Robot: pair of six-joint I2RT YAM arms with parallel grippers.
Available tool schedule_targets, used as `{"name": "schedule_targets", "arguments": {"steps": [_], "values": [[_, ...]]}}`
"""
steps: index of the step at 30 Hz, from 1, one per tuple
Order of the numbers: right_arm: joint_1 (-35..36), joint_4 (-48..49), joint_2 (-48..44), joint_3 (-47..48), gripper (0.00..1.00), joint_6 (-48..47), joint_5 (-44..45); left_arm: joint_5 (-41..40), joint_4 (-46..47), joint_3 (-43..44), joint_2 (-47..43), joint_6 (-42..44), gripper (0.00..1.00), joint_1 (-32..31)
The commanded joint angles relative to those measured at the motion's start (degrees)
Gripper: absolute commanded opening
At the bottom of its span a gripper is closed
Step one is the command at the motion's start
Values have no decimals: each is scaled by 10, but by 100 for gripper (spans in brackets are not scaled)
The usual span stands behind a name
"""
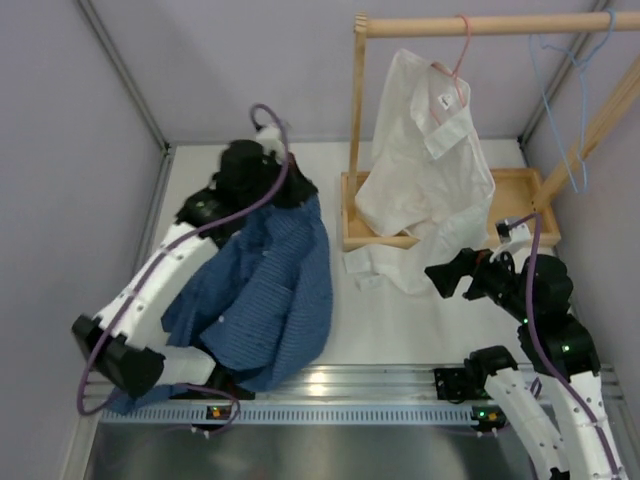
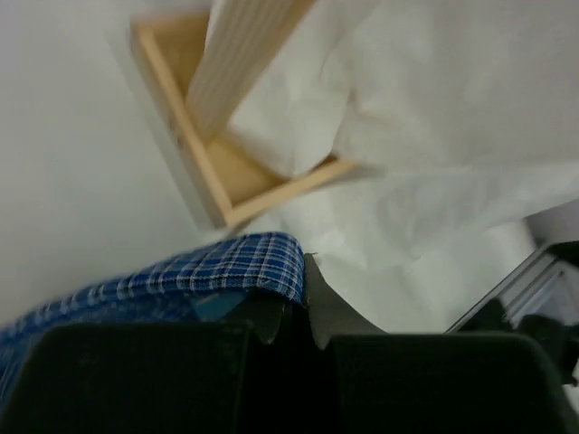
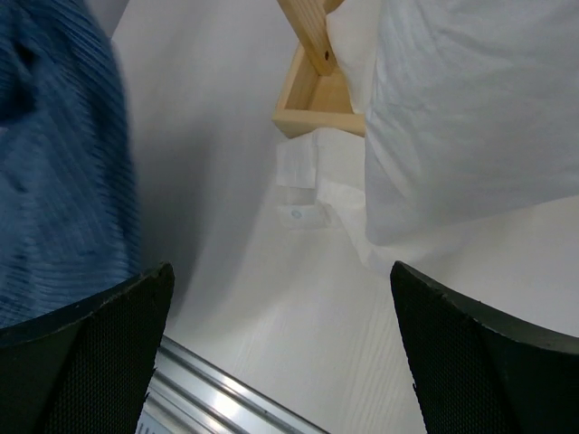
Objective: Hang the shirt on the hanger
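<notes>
Left wrist: left gripper (image 2: pixel 294 312) pinching the shirt (image 2: pixel 231 264); right gripper (image 3: pixel 280 298) gapes; collar tag (image 1: pixel 443 100) unreadable.

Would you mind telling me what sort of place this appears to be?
Probably a robotics lab test cell: plain panel walls around a white table, two robot arms bolted at its edge, and a wooden rack holding a white shirt.

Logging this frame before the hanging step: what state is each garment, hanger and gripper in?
Blue checked shirt: gripped at an edge, partly lifted, off any hanger.
Light blue wire hanger: hooked on the wooden rail, empty.
Pink wire hanger: on the rail, carrying the white shirt.
White shirt: hung, sleeve trailing on the table.
Left gripper: shut on the blue checked shirt.
Right gripper: open, empty.
</notes>
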Motion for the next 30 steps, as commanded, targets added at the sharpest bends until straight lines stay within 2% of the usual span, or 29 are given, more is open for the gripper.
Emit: {"name": "schedule_targets", "arguments": {"steps": [1, 3, 6, 7, 10, 11, 12, 13, 14, 18, 19, 20, 21, 22, 24, 25, 26, 28, 29, 30], "values": [[5, 53, 1, -27, 99, -7, -41, -68, -13, -79, 19, -16, 0, -85], [5, 69, -7, -43, 99, 3, -60, -63, 34, -140, 32, -45, 0, -94], [6, 131, -13, -98, 100, 50, -128, -93, 62, -179, 39, -67, 0, -117], [5, 199, -12, -146, 99, 70, -187, -96, 75, -192, 40, -69, 0, -126], [10, 316, 1, -213, 99, 157, -289, -73, 99, -199, 39, -72, 0, -137], [16, 373, 7, -242, 100, 175, -295, -65, 103, -198, 38, -73, 0, -140], [25, 387, 11, -248, 100, 171, -295, -60, 104, -195, 39, -73, 1, -145], [53, 389, 14, -250, 99, 160, -278, -59, 104, -191, 40, -71, 5, -157], [72, 379, 27, -241, 99, 143, -261, -56, 107, -181, 44, -69, 14, -163], [206, 358, 97, -204, 99, 60, -122, -32, 108, -157, 53, -71, 16, -182], [260, 356, 116, -197, 100, 48, -48, -37, 108, -155, 53, -74, 15, -186], [283, 356, 164, -184, 99, 31, -9, -43, 108, -155, 50, -76, 16, -188], [302, 353, 190, -176, 99, 24, 46, -48, 108, -156, 49, -75, 36, -188], [326, 351, 237, -160, 99, 21, 69, -66, 106, -156, 48, -72, 54, -188], [338, 353, 267, -154, 99, 36, 109, -99, 75, -149, 42, -61, 95, -188], [346, 369, 274, -157, 99, 42, 132, -135, 60, -148, 37, -56, 98, -188], [349, 380, 279, -167, 99, 50, 135, -210, 43, -146, 20, -53, 98, -187], [355, 403, 291, -177, 99, 55, 138, -311, -11, -149, 0, -55, 98, -186], [356, 404, 297, -175, 99, 54, 141, -412, -27, -153, -19, -60, 98, -185], [357, 402, 305, -174, 99, 54, 144, -449, -44, -158, -27, -74, 98, -182]]}}
